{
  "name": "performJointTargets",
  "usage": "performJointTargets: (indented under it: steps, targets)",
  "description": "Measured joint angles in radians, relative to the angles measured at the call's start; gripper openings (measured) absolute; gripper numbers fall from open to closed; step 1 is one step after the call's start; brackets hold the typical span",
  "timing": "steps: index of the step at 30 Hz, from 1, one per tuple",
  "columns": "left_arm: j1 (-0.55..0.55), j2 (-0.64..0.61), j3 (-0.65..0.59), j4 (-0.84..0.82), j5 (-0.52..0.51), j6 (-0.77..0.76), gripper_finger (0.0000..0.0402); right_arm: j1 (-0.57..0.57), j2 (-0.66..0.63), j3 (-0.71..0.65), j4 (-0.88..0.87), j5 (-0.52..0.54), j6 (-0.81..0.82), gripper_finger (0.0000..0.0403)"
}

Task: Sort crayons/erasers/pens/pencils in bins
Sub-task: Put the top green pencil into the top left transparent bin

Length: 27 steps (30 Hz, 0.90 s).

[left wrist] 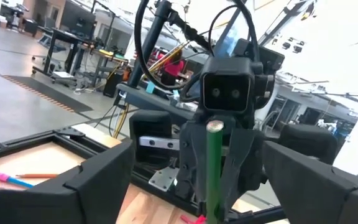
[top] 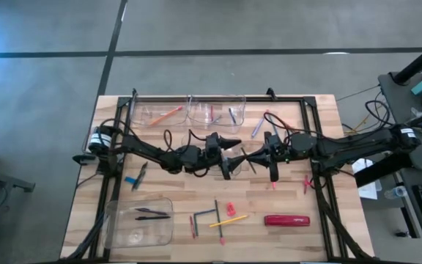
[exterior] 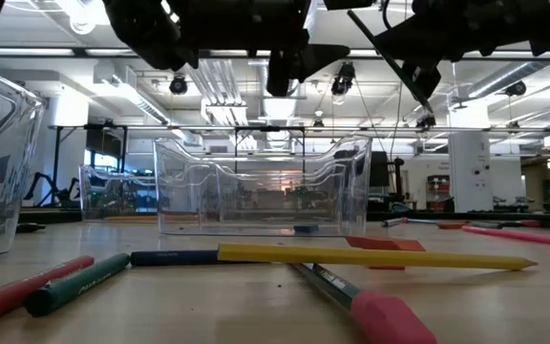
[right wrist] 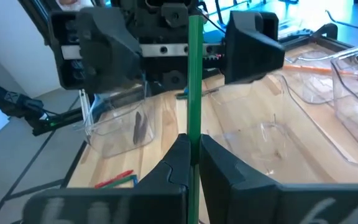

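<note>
My right gripper (right wrist: 192,163) is shut on a long, thin green pencil (right wrist: 195,81), above the middle of the table in the high view (top: 250,156). My left gripper (top: 231,156) faces it and is open. Its two fingers (right wrist: 104,43) stand wide apart and touch nothing. Two clear bins (top: 160,114) (top: 217,110) stand at the far edge. A third bin (top: 139,220), at the near left, holds dark pens. A fourth clear bin (right wrist: 269,140) shows below the grippers. My right gripper pinches the green pencil's shaft (right wrist: 194,148) between its two fingers. The pencil lies across the fingertips and sticks out on both sides of them. It is lifted clear of the table.
Near the front edge lie a yellow pencil (top: 229,219), a small red eraser (top: 231,208), dark pens (top: 205,214), a red stick (top: 192,226) and a large red oblong object (top: 286,220). Pink sticks (top: 308,183) lie at the right. A blue piece (top: 130,180) lies at the left.
</note>
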<state>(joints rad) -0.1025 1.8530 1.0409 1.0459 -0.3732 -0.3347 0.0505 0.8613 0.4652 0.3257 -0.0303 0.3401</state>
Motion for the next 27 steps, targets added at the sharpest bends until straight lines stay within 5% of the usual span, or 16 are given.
performJointTargets:
  steps: [8,19,27]
  targets:
    - [0.004,0.0,0.0,-0.001,-0.004,0.0,0.0225,0.0,0.019,0.0,0.009,0.0,0.004,0.0012]
    - [0.009,0.0,0.0,0.003,0.0,-0.001,0.0019,-0.001,0.02,0.0,0.011,0.008,0.0,0.0012]
    - [0.01,0.0,0.0,0.004,0.006,0.005,0.0014,-0.001,0.02,0.0,0.013,0.008,-0.028,0.0029]
